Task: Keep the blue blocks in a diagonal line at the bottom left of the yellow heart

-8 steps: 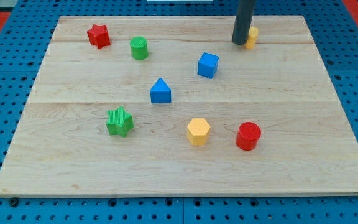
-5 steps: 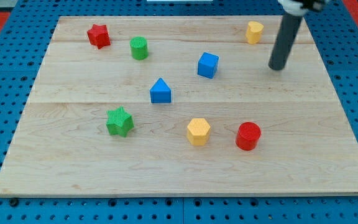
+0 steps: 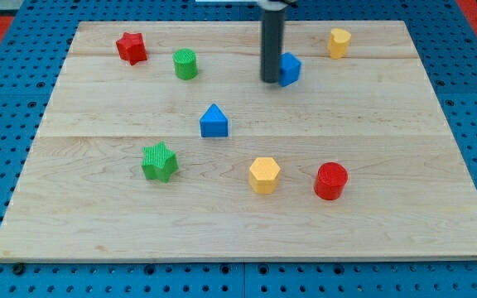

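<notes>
Your tip (image 3: 270,80) presses the left face of the blue cube (image 3: 289,69) near the desk's (image 3: 437,190) top, yellow heart (image 3: 339,42) up-right, blue triangular block (image 3: 214,122) lower-left (no pincer fitted, nothing gripped): push gently, centred, preserving the diagonal.

1 raised view looks down across board (image 3: 437,199).

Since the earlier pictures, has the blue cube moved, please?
Yes. The blue cube has shifted toward the view's top right, closer to the yellow heart; my tip touches its left.
</notes>
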